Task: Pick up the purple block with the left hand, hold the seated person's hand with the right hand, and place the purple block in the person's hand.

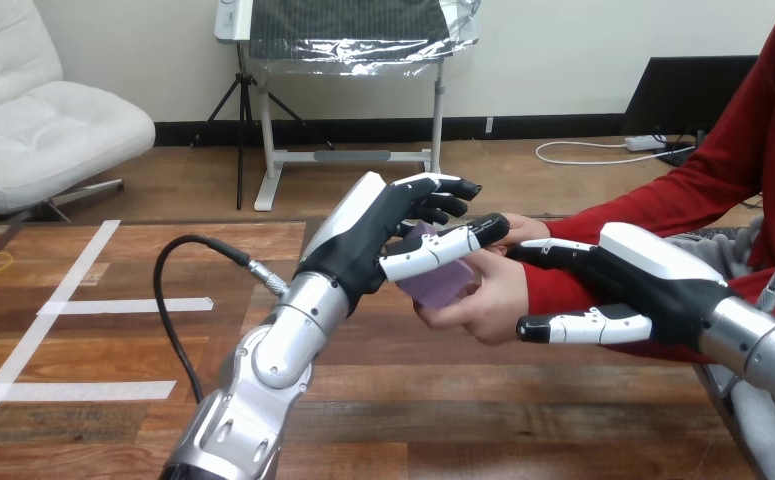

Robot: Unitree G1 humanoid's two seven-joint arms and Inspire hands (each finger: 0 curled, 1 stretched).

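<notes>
We take the person's hand (pixel 490 300) as our reference. It is held out above the wooden table (pixel 443 420), closed around the block.

**Block:** The purple block (pixel 441 285) sits against the palm of that hand, on the side nearer the robot. We cannot tell whether its weight rests there.

**Left hand:** The left hand (pixel 363 245) is on the block's side away from the palm and is open around it. The thumb lies across the block's upper edge and the other fingers are raised clear above it.

**Right hand:** The right hand (pixel 653 285) is on the opposite side of the person's hand, at the person's wrist (pixel 553 290). One finger lies over the red sleeve and the thumb under it, loosely bracketing the wrist rather than the palm.

**Stage:** We judge the placing step to be under way, with the left hand already open and the person's hand closed around the block.

**Risks noted:**
- If the person's grip opens, the block may tip off the palm's edge and fall to the table below the person's hand.
- The thumb lies between the block and the person's fingers. A sideways withdrawal could drag the block out with it.
- Any tightening or pull at the wrist would tilt the palm and shed the block, besides discomforting the person.
- A downward push by the left hand would press the block into the palm against the wrist hold.
</notes>
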